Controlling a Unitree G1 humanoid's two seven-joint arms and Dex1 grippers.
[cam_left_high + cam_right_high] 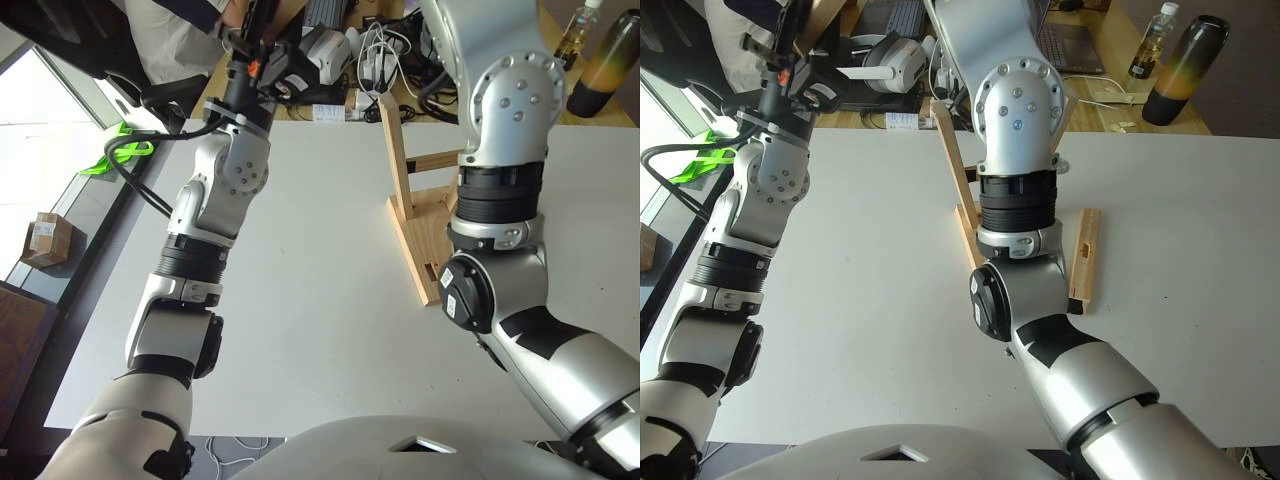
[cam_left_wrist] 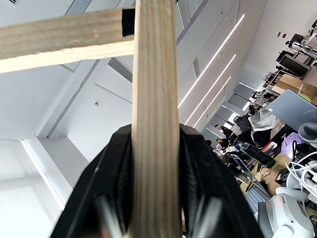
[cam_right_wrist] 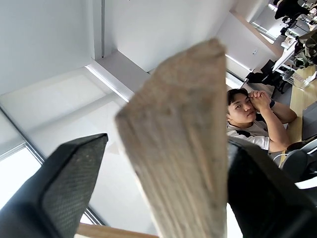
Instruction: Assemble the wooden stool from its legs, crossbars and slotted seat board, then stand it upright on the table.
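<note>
1. My left gripper (image 2: 156, 135) is high above the far left edge of the flat white table (image 1: 300, 320). Its black fingers (image 2: 111, 166) are pressed tight on both sides of a long pale wooden stool leg (image 2: 154, 89).
2. Just past my fingertips, a pale wooden crossbar (image 2: 59, 39) meets that leg at a right angle, with a small dark notch at the joint.
3. My right arm rises steeply over the right half of the table. The rough-cut end of a thick pale wooden piece (image 3: 173, 168) sits inside my right gripper (image 3: 168, 144). It is not clamped yet.
4. A partly built frame of pale wooden bars (image 1: 397, 150) stands on the table towards its far right side, partly hidden behind my right forearm. One bar lies flat on the surface. A second bar rises from the flat bar's far end, tilted slightly. A short rung runs from the rising bar towards my arm.
5. A short flat wooden bar with a dark slot (image 1: 1085, 255) lies on the table just to the right of my right forearm.
6. Beyond the table's far edge, a tall dark bottle (image 1: 1185, 70) and a slim clear bottle (image 1: 1155, 40) stand on a wooden desk.
</note>
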